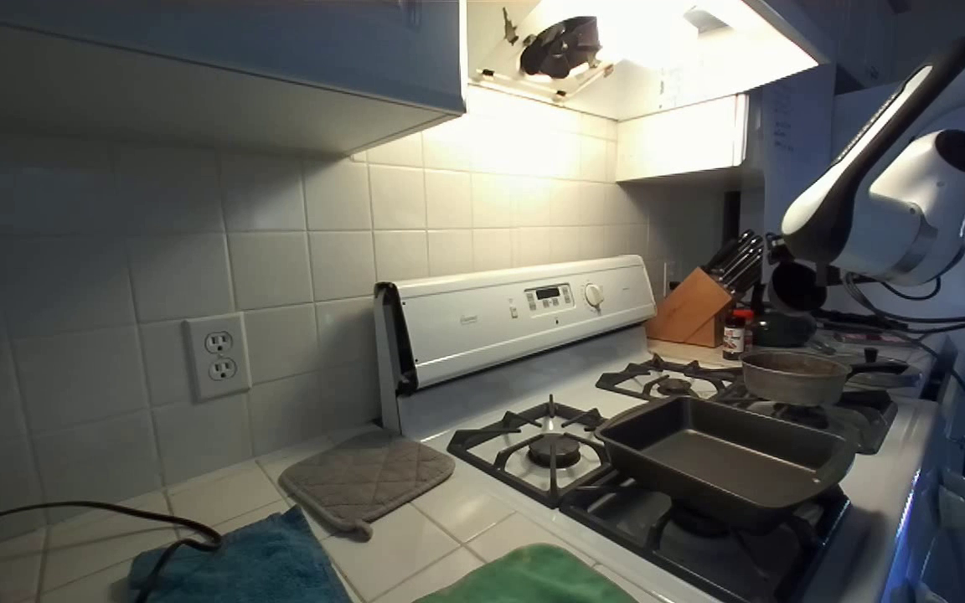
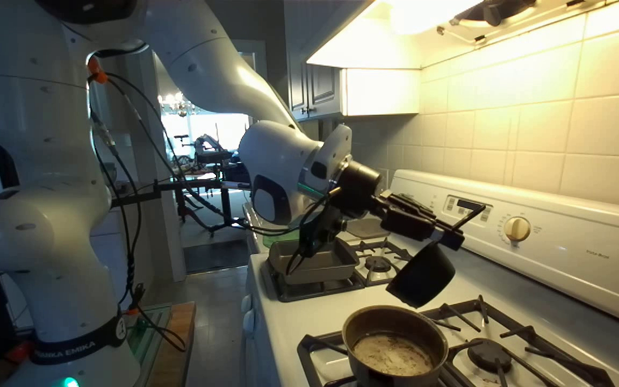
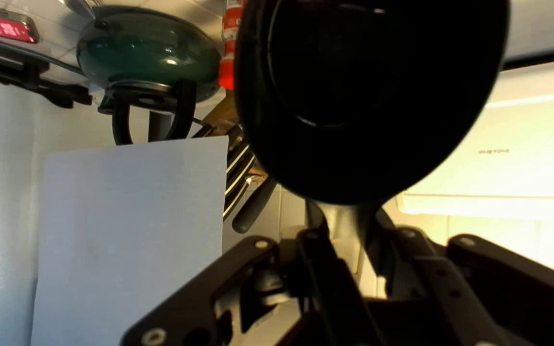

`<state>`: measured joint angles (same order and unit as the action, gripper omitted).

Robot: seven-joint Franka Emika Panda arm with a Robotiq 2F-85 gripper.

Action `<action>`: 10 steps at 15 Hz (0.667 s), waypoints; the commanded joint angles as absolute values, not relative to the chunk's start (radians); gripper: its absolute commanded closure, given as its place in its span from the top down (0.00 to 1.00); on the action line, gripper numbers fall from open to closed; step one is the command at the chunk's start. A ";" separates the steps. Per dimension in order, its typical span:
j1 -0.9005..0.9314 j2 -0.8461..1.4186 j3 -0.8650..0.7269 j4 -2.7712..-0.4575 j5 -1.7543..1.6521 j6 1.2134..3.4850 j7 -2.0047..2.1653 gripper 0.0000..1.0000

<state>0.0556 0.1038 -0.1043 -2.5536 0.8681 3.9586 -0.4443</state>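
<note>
In an exterior view we find the claw (image 2: 452,236) right of centre, clamped on the handle (image 2: 472,215) of a small black saucepan (image 2: 422,277). The handle's end pokes out past the claw toward the upper right, and the saucepan hangs tilted below it, apart from the white stove (image 2: 293,317). In the wrist view we see the saucepan's dark, round shape filling the top centre, with 2 fingers (image 3: 313,245) at lower centre, either side of its shiny neck.

Nearest below the saucepan, at the bottom of an exterior view, a grey pot (image 2: 390,322) sits on the stove. A rectangular baking pan (image 1: 683,469) rests there too, at lower right of an exterior view.

Farther out, the wrist view gives us a round green vessel (image 3: 147,53) at upper left, a red-capped bottle (image 3: 227,72) at top centre, knife handles (image 3: 256,206) near the middle and a white sheet (image 3: 132,230) at lower left. In an exterior view we see a wooden knife block (image 1: 688,310) right of centre, and, along the bottom, a grey potholder (image 1: 369,473), a blue cloth (image 1: 256,561) and a green cloth (image 1: 533,578).
</note>
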 commanded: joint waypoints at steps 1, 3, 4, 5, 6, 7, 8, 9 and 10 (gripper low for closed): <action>0.067 0.127 -0.105 -2.475 1.018 3.876 -0.550 0.06; 0.068 0.137 -0.106 -2.435 1.099 3.821 -0.603 0.06; 0.068 0.143 -0.107 -2.416 1.144 3.796 -0.633 0.06; 0.067 0.149 -0.109 -2.394 1.191 3.766 -0.665 0.06; 0.067 0.156 -0.110 -2.372 1.242 3.739 -0.699 0.06; 0.066 0.163 -0.111 -2.352 1.290 3.717 -0.729 0.06; 0.064 0.172 -0.112 -2.330 1.338 3.696 -0.759 0.06; 0.063 0.181 -0.113 -2.310 1.384 3.681 -0.786 0.06; 0.060 0.193 -0.114 -2.286 1.432 3.664 -0.813 0.06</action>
<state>0.0584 0.1511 -0.1061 -2.3747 1.2900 3.7119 -0.7150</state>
